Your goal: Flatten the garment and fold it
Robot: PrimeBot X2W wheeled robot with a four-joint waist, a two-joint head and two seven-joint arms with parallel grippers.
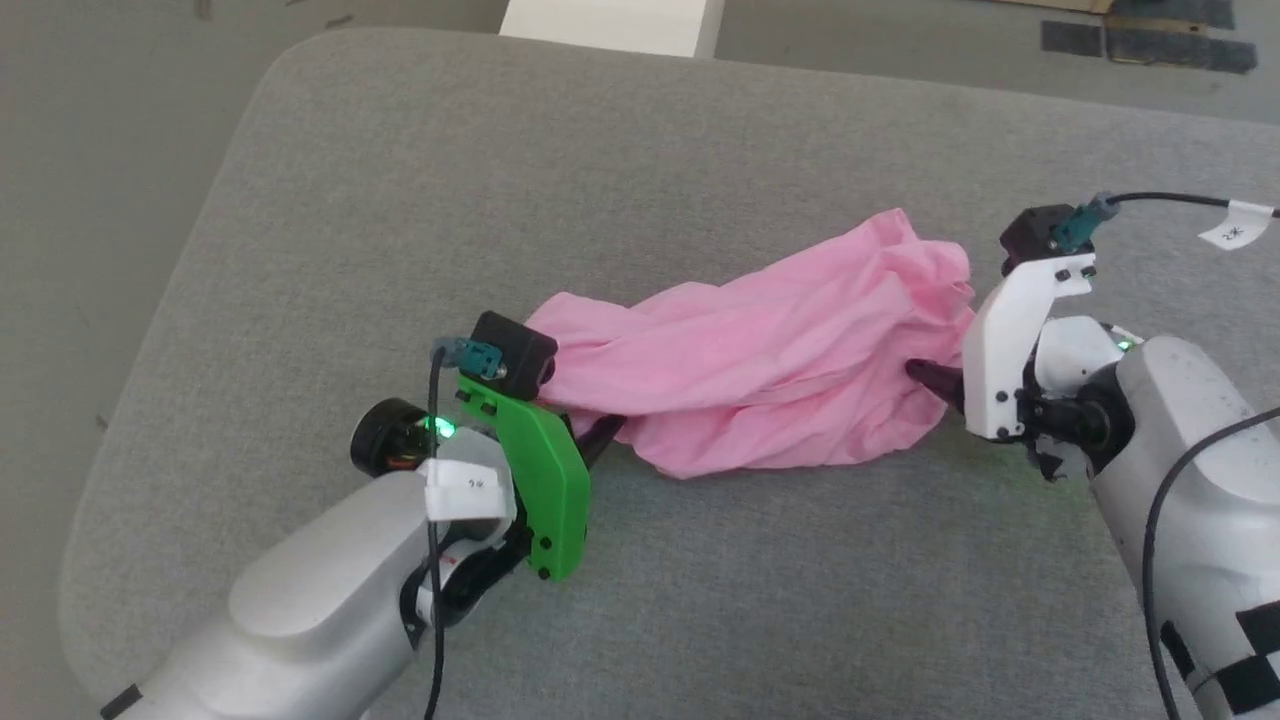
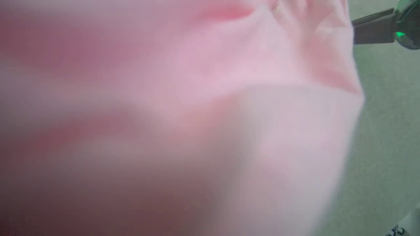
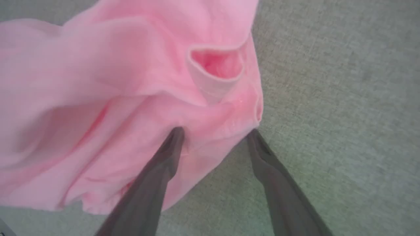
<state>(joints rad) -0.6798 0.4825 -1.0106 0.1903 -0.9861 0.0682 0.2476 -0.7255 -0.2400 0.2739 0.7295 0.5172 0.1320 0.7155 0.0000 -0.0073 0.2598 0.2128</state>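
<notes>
The garment (image 1: pixel 760 350) is a pink thin cloth lying bunched and twisted across the middle of the grey padded table (image 1: pixel 700 150). My left gripper (image 1: pixel 603 433), on its green mount, meets the garment's left end; its dark fingers look pressed together on the cloth edge. The pink garment (image 2: pixel 183 108) lies blurred right against the lens in the left wrist view, hiding the fingers. At the cloth's right end, my right gripper (image 1: pixel 925 378) stands open. In the right wrist view, the right gripper (image 3: pixel 216 131) has its tips at the garment (image 3: pixel 115 82), one on the cloth, one at its edge.
The table's rounded left edge drops to the floor (image 1: pixel 90 200). A white block (image 1: pixel 610 25) stands beyond the far edge. Dark fingers of the right arm (image 2: pixel 370 29) show at the upper right of the left wrist view. Bare grey padding lies in front of the garment.
</notes>
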